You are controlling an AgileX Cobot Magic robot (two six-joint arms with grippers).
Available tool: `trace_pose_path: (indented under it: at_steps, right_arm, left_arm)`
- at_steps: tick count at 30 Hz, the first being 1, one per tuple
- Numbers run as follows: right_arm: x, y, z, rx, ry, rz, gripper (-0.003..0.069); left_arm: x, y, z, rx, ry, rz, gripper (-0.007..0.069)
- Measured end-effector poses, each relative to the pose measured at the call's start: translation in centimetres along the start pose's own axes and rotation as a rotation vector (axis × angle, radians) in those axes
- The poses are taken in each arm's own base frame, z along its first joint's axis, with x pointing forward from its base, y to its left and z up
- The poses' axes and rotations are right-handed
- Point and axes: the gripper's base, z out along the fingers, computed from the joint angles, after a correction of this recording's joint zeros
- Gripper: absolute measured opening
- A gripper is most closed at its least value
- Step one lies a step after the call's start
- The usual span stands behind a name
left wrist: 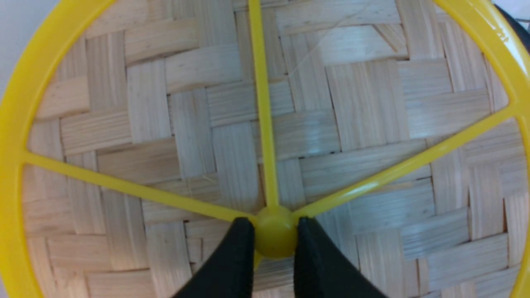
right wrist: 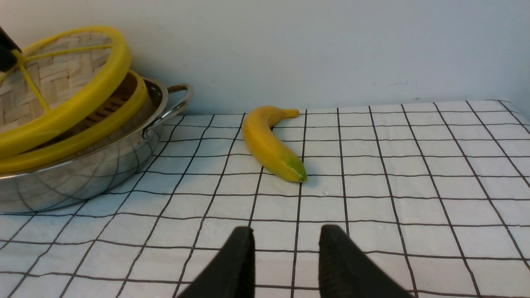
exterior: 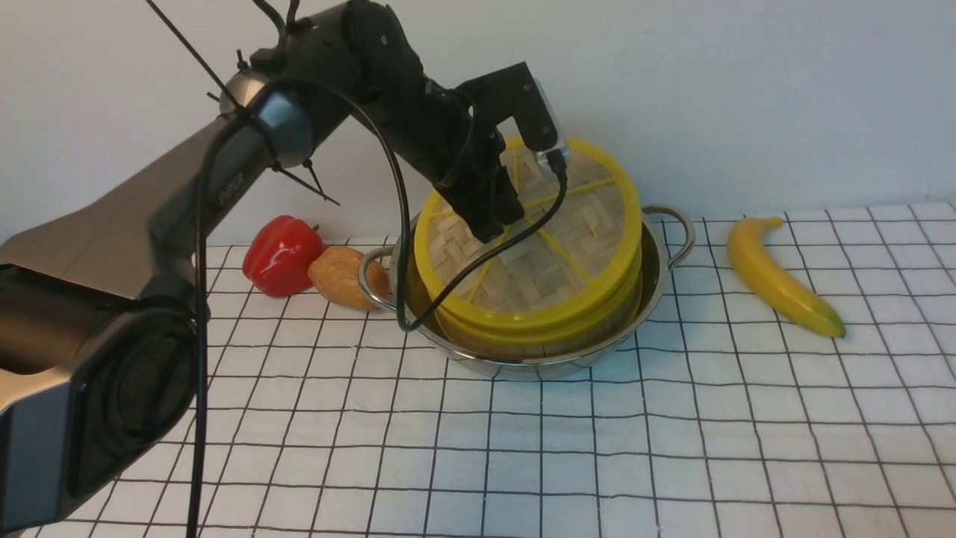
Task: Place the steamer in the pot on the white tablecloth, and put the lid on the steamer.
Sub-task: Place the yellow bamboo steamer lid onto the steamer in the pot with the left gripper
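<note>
Lowering the flat woven-bamboo yellow-rimmed lid [exterior: 534,224], left hand [left wrist: 275,234] clamped on its hub, tilted over the yellow-rimmed bamboo steamer [exterior: 597,314]; levelling and seating looks next; right hand [right wrist: 285,248] parted, empty.

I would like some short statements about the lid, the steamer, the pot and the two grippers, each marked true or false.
1. The left gripper is shut on the hub of the lid. True.
2. The lid lies flat on the steamer. False: it is tilted, its far edge raised.
3. The steamer sits in the pot. True.
4. The right gripper holds the banana. False: it is open and holds nothing.
5. The red pepper is inside the pot. False: it lies on the tablecloth.
</note>
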Motion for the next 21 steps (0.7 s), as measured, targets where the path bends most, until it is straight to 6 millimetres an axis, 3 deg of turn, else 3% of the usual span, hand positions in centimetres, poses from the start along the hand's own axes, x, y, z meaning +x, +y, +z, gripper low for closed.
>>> trace_pose_path:
  at_steps: [21]
  right_arm:
    - [0.0,0.0,0.0,0.000,0.000,0.000,0.0240]
  left_arm:
    - [0.3,0.0,1.3,0.011,-0.012,0.038,0.0116]
